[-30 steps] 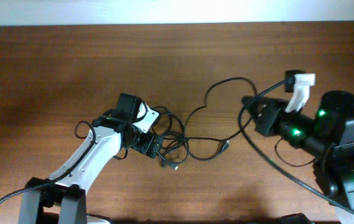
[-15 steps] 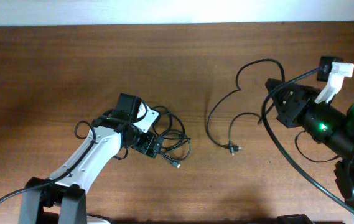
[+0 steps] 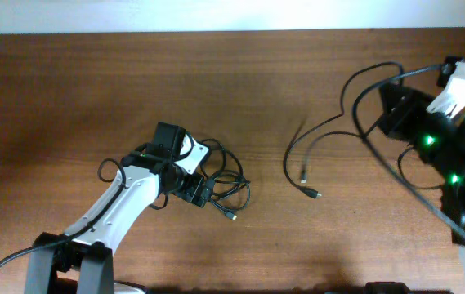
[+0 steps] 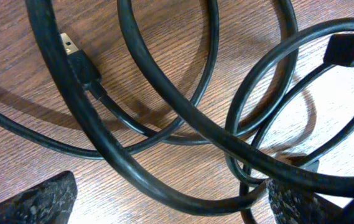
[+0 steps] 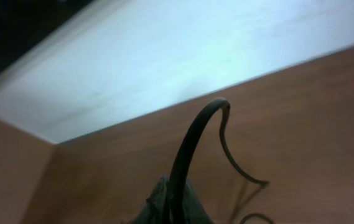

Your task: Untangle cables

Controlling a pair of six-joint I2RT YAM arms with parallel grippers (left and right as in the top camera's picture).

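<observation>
Your left gripper (image 3: 202,193) sits low over the coil (image 3: 225,184), left of table centre. In the left wrist view its fingers (image 4: 40,200) are spread wide, at the bottom corners of the frame, and the coil (image 4: 77,106) lies between them on the wood. I can't tell if either pad touches a strand. The loops there overlap in several layers. One plug (image 4: 71,50) lies flat at upper left and a second plug (image 4: 349,48) rests on top at upper right. The crossing strands block any clean reach to a single one. Your right gripper (image 3: 387,102) is up near the far right edge, clamped tight on the cord (image 3: 286,163). In the right wrist view the cord (image 5: 192,143) rises straight out of the closed fingers (image 5: 158,205), arches over and drops to the table (image 5: 326,112). The white wall (image 5: 195,56) is behind it. Overhead, the cord trails left and down from that gripper, well apart from the coil, and ends in a plug (image 3: 315,194) on bare table (image 3: 69,98). A second end lies just above it. The right arm cable (image 3: 412,196) is thicker. It crosses near the cord by the gripper, so the two are hard to tell apart there. The left arm cable (image 3: 105,171) loops out beside the left arm, clear of the coil.
</observation>
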